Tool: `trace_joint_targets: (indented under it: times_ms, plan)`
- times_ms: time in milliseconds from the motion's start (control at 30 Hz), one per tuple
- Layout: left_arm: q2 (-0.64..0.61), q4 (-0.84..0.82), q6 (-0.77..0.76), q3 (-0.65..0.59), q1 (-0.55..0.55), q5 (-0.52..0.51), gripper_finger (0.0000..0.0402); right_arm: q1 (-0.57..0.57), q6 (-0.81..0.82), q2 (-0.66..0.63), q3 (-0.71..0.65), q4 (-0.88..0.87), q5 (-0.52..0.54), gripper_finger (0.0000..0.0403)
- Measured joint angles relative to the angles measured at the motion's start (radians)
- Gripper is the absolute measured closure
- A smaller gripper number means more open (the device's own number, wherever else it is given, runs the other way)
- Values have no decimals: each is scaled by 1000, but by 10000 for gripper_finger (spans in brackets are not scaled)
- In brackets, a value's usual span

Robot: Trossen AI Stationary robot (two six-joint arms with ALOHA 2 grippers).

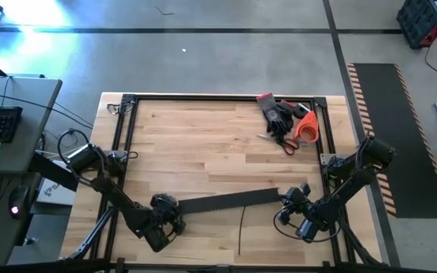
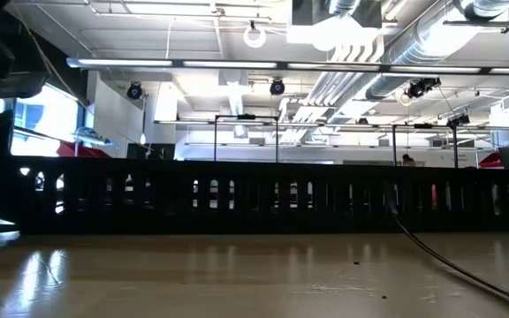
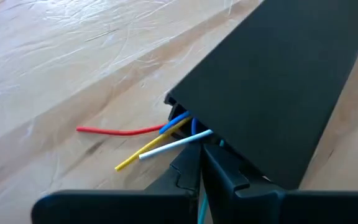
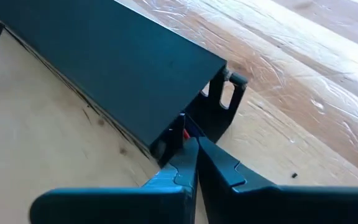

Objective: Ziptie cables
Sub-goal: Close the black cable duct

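Black duct covers cables; gloves far corner.

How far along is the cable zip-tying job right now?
Done: coloured cables already run inside the covered black duct, their ends sticking out.
In hand: the left gripper and right gripper, both shut, sit at the duct's opposite ends.
Left: no ziptie shows on the cables; scissors lie unused by the gloves.
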Motion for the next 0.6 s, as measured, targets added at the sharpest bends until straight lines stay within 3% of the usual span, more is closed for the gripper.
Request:
trace_joint_targets:
  times_ms: [133,367,600]
  plan:
    - [-19,-38,8,1,3,49,401,0,5,0,0,-3,-5,403]
    - [-109,-238,-107,1,-51,103,401,-3,15,0,5,-19,-4,403]
    - [-110,-245,-131,1,-68,111,401,-2,16,0,5,-60,-9,403]
